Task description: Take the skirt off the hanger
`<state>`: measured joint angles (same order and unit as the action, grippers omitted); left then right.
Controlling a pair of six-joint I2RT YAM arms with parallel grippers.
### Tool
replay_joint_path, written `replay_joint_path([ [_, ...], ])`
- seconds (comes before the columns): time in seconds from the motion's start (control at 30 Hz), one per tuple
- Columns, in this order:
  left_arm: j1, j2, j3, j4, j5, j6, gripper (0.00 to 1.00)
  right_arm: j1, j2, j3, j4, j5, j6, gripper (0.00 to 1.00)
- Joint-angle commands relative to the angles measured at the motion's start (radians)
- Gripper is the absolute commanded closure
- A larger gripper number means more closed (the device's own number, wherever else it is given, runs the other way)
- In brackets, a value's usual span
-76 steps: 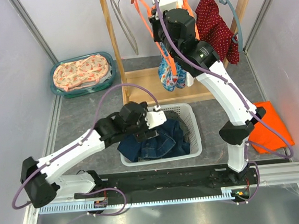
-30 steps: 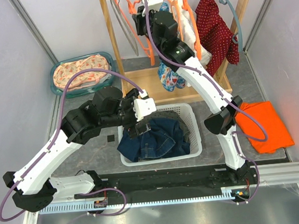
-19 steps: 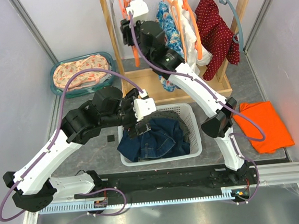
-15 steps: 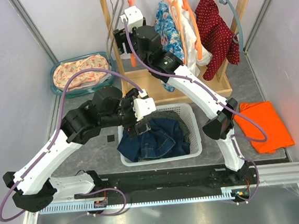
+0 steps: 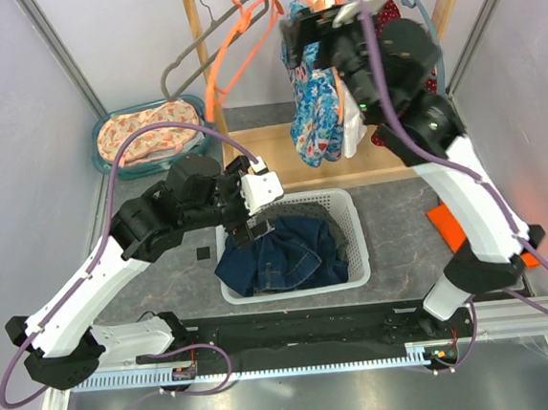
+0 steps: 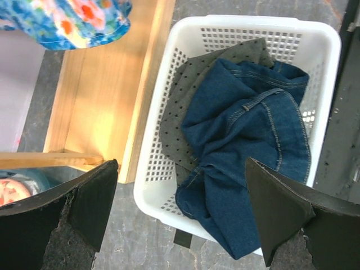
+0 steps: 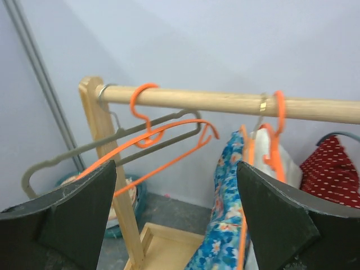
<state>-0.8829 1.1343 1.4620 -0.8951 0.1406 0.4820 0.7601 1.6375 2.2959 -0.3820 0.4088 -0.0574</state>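
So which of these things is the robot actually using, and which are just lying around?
Job: empty orange hanger; denim skirt (probably) in white basket; left gripper, right gripper, both open.
Just there: peach cloth in teal tub; orange cloth; red dotted garment.

white basket [image 5: 362, 255]: jeans [image 5: 288, 256] inside | teal tub [image 5: 97, 148]: left | orange cloth [image 5: 445, 221]: right

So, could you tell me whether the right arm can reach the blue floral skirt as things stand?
Probably yes: the open right claw faces the rail, and the blue floral skirt hangs just beside it with nothing between them.
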Motion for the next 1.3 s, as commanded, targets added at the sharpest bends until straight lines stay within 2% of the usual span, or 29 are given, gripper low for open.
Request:
replay_joint_path([
  [0.0,0.015,-0.011,0.000,0.056,-0.012,-0.045,0.00,-0.057,-0.001,-0.001,-0.054,0.021,0.016,0.09],
  [0.17,0.039,-0.013,-0.049,0.110,-0.090,-0.104,0.00,-0.139,0.073,0.092,-0.147,-0.047,0.117,0.20],
  [0.27,0.048,-0.010,-0.078,0.110,-0.056,-0.098,0.00,-0.165,0.100,0.091,-0.181,-0.062,0.155,0.23],
  [0.73,0.056,-0.028,-0.066,0.101,-0.076,-0.106,0.00,-0.249,0.064,-0.059,-0.196,-0.110,0.209,0.27],
  [1.07,0.059,-0.028,-0.048,0.099,-0.065,-0.108,0.00,-0.275,0.110,-0.079,-0.210,-0.163,0.238,0.34],
  [1.17,0.059,-0.030,-0.051,0.099,-0.065,-0.108,0.00,-0.275,0.127,-0.073,-0.213,-0.176,0.243,0.38],
  [1.27,0.059,-0.034,-0.054,0.099,-0.067,-0.108,0.00,-0.275,0.134,-0.072,-0.219,-0.183,0.249,0.48],
])
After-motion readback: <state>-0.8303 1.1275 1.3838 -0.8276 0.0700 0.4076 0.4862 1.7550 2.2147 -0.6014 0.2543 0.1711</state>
